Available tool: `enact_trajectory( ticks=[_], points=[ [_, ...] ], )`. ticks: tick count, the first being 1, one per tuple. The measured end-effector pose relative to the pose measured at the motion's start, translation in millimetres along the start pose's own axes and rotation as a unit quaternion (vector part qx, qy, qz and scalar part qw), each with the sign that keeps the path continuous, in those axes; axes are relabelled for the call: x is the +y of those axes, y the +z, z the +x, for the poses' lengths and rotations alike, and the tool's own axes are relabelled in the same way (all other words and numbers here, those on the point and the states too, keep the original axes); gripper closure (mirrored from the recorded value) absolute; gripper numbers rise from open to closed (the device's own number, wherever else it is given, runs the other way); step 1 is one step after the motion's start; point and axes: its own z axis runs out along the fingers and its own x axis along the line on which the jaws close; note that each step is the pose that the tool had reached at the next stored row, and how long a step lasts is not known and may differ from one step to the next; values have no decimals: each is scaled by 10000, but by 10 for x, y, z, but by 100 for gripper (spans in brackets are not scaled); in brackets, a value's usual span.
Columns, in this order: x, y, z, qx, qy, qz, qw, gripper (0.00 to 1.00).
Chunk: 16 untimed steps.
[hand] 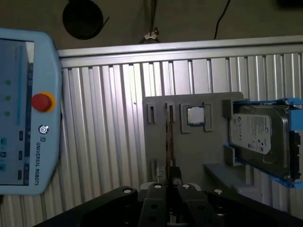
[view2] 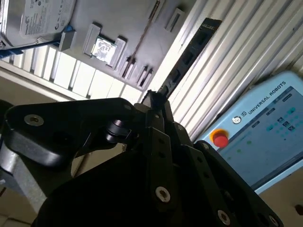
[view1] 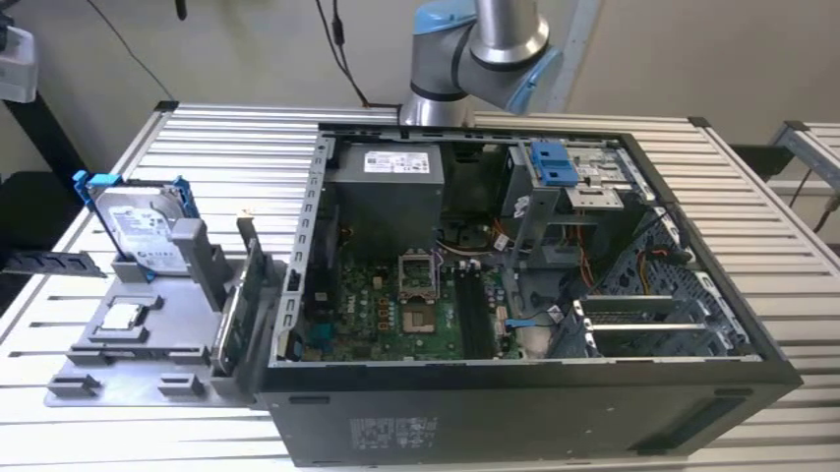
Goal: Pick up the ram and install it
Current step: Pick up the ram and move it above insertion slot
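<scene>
Ram (view2: 187, 56) gripped by one end; my gripper (view2: 154, 100) is closed firmly on it. I hold it in the air at the exterior view's left, just beside the gray tray (view1: 118, 379) and well apart from the open computer case (view1: 552, 413). My judgement of the risk: held by one end only, the long stick could pivot or slip in my grasp, meet its slot askew, and jam.

The slatted metal table (view1: 735, 197) is carrying the open computer case (view1: 525, 413); the grey fixture plate (view1: 118, 379) is lying on it just beside the case, at the exterior view's left
</scene>
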Motion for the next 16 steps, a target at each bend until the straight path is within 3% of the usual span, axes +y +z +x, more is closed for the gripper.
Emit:
enact_trajectory(
  ticks=[5,8,10,16],
  points=[
    [4,-201,-15,-2,0,-2,10000,85],
    [5,-218,-16,-40,0,-4,10000,85],
    [-8,-217,-17,-40,-2,-4,10000,85],
    [-183,-220,-35,-39,-25,-9,10000,85]
  ],
)
